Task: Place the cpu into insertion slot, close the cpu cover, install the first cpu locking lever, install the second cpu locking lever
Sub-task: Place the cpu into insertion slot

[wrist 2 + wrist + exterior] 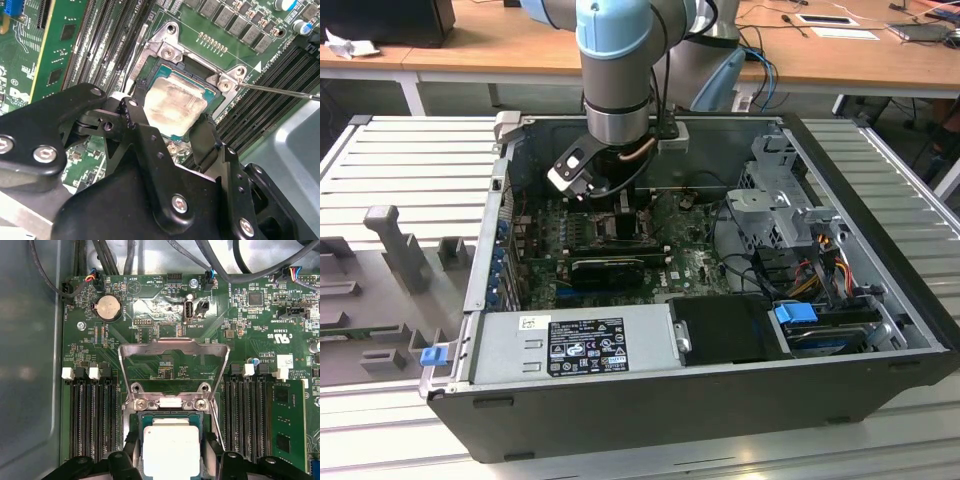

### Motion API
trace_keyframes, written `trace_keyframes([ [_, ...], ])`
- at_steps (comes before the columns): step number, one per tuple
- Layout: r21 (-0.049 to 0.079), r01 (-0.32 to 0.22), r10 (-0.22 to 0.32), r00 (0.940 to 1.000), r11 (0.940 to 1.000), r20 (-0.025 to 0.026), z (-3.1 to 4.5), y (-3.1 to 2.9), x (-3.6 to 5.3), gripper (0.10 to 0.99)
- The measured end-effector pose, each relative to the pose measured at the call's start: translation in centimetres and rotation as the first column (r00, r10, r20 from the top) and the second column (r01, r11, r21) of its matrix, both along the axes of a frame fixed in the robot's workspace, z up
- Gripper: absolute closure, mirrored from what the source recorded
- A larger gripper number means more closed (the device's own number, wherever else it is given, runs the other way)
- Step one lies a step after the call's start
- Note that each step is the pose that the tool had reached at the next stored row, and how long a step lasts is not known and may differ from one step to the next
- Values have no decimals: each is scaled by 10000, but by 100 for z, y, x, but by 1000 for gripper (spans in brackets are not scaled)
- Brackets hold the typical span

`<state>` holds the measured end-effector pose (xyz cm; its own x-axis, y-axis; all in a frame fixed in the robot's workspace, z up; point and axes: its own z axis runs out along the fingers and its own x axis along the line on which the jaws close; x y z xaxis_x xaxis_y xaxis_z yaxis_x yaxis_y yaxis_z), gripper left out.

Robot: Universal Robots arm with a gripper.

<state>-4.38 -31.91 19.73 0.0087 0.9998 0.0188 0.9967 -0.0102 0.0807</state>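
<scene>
Arm [616, 90] reaches down into the open computer case [720, 405], over the far part of the green motherboard [688, 266], toward the exterior view's left. Power supply [582, 345] sits along the near wall. Drive cage [782, 200] is on the exterior view's right.

Gripper [167, 116] is down at the insertion slot [190, 67]. Its black fingers [134, 116] are open on either side of the cpu [176, 104], not gripping it. The cpu's pale metal top faces up. It sits inside the socket's metal rim, roughly square to it. Can't tell whether it is fully seated or just above the contacts.

The cpu cover [145, 347] is swung open on its hinge and clear of the socket, with bare board visible through its window. A locking lever [280, 91], a thin steel rod, is unlatched and angles away from one socket corner over the memory slots [92, 415]. Those slots flank the socket on both sides. A coin battery [109, 307] sits on the board beyond the open cover.
</scene>
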Motion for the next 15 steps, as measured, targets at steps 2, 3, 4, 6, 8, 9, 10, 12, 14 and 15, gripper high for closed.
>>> trace_keyframes([
  [2,-1,0,0,10000,10000,0,6,0,0,471],
  [3,1,0,0,10000,10000,0,29,0,0,471],
  [4,-1,2,-2,10000,10000,-14,67,0,-1,471],
  [6,-1,0,0,10000,10000,-39,110,0,1,553],
  [8,-3,0,0,10000,10000,-86,134,0,6,678],
  [9,-3,0,0,9999,10000,-103,141,0,8,737],
  [10,-3,1,-1,9999,10000,-121,148,0,9,796],
  [12,-4,2,-2,9999,10000,-138,155,0,9,918],
  [14,-5,1,-1,9999,10000,-153,166,0,10,980],
  [15,-6,0,0,9999,10000,-162,173,0,11,980],
])
